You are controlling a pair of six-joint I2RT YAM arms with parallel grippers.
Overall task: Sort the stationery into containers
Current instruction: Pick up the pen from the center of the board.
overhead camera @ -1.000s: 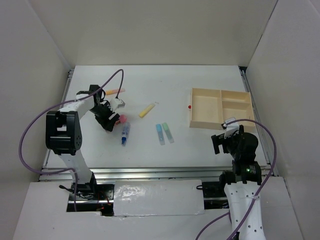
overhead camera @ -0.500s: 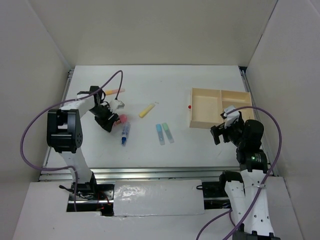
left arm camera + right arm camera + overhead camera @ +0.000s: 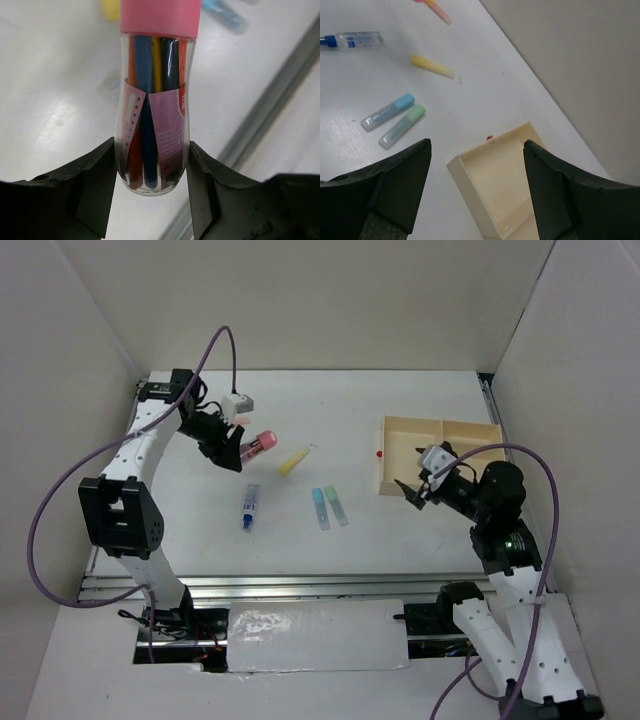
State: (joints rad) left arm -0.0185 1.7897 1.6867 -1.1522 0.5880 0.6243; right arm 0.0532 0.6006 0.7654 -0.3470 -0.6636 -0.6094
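My left gripper [image 3: 152,162] clamps the pink-capped tube [image 3: 156,90] by its clear base (coloured sticks show inside). My right gripper [image 3: 476,150] is spread wide, with the tray [image 3: 500,185] corner between the jaws. The light blue marker [image 3: 387,112] and green marker [image 3: 402,126] lie beyond the left jaw.

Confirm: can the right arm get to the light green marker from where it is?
Probably yes. The right fingers are open and empty; the light green marker lies on bare table with nothing between. The light blue marker beside it is close, though.
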